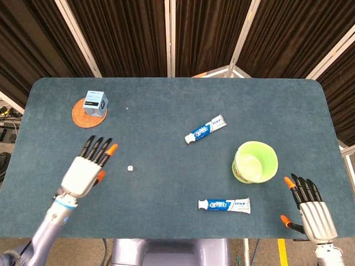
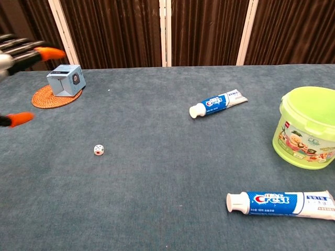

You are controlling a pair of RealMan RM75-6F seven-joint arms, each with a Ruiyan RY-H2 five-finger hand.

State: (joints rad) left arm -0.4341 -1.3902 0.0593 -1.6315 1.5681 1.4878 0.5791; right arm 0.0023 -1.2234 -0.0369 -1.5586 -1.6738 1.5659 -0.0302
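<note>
A small white die (image 1: pixel 130 168) (image 2: pixel 98 150) lies alone on the blue-green table (image 1: pixel 177 105). My left hand (image 1: pixel 85 169) hovers to its left with fingers spread and nothing in it; in the chest view only its fingers and a bit of its palm show at the left edge. My right hand (image 1: pixel 312 209) sits open at the table's front right corner, below and to the right of a green bucket (image 1: pixel 254 162) (image 2: pixel 307 127). It does not show in the chest view.
A blue box (image 1: pixel 95 103) (image 2: pixel 65 80) stands on an orange coaster (image 1: pixel 82 117) (image 2: pixel 50 98) at the back left. One toothpaste tube (image 1: pixel 206 128) (image 2: pixel 218 103) lies mid-table, another (image 1: pixel 224 205) (image 2: pixel 280 202) near the front edge.
</note>
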